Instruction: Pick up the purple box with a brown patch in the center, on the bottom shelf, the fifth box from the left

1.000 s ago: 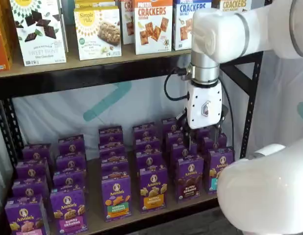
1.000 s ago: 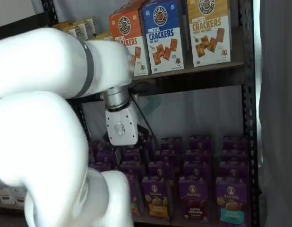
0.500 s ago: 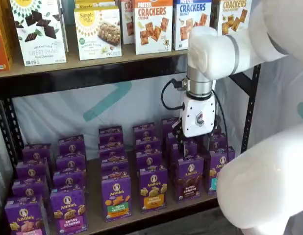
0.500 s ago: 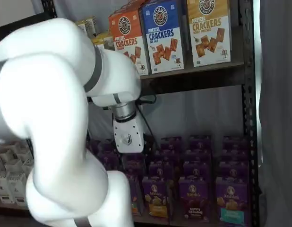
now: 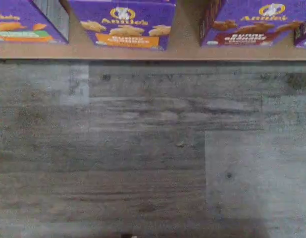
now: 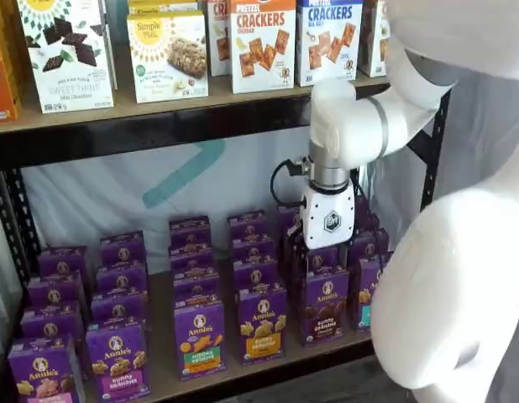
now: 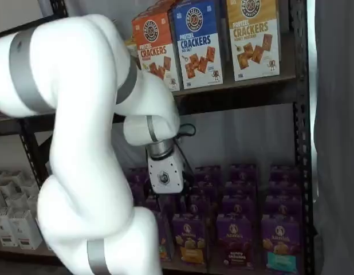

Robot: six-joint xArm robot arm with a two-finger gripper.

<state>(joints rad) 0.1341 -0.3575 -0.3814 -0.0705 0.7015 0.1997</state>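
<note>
While in front of purple box (image 6: 325,304), gripper (image 6: 326,254).

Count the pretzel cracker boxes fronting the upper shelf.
3: an orange box, a blue box beside it, and a tan box furthest right. More may stand hidden behind them.

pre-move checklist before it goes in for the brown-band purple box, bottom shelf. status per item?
1. Target located: ok. The purple box with the brown band stands upright at the front of the bottom shelf.
2. Front unobstructed: ok. Nothing stands before it.
3. Neighbours told apart: ok. An orange-band box stands beside it.
4. Gripper position: not ok. It hangs out in front of the shelf, not at the target.
5. Finger opening: ok. The fingers are wide open.
6. Box held: ok. None is visibly held.
</note>
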